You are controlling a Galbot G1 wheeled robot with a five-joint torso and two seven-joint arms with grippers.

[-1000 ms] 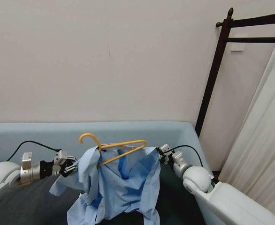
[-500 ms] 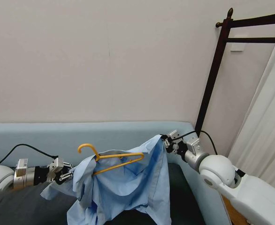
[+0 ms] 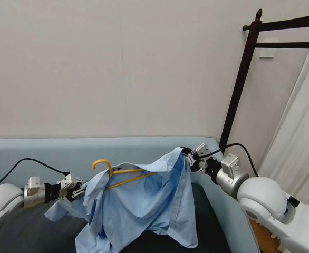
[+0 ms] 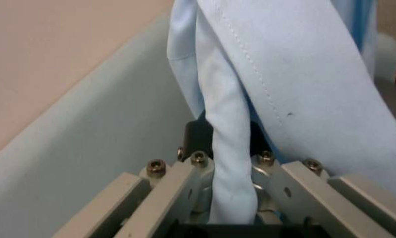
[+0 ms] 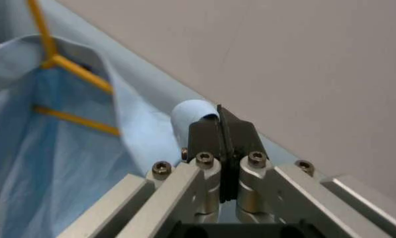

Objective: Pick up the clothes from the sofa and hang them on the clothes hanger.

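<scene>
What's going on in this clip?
The robot holds a light blue shirt spread between both arms above the pale blue sofa. The left gripper is shut on one edge of the cloth, and the right gripper pinches a fold at the other side, held higher. A yellow hanger sits inside the shirt with its hook poking out. The shirt is not yet on the dark wooden clothes rack.

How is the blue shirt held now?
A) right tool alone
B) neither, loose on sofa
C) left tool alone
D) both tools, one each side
D: the left tool and the right tool are each shut on an edge of the blue shirt.
</scene>
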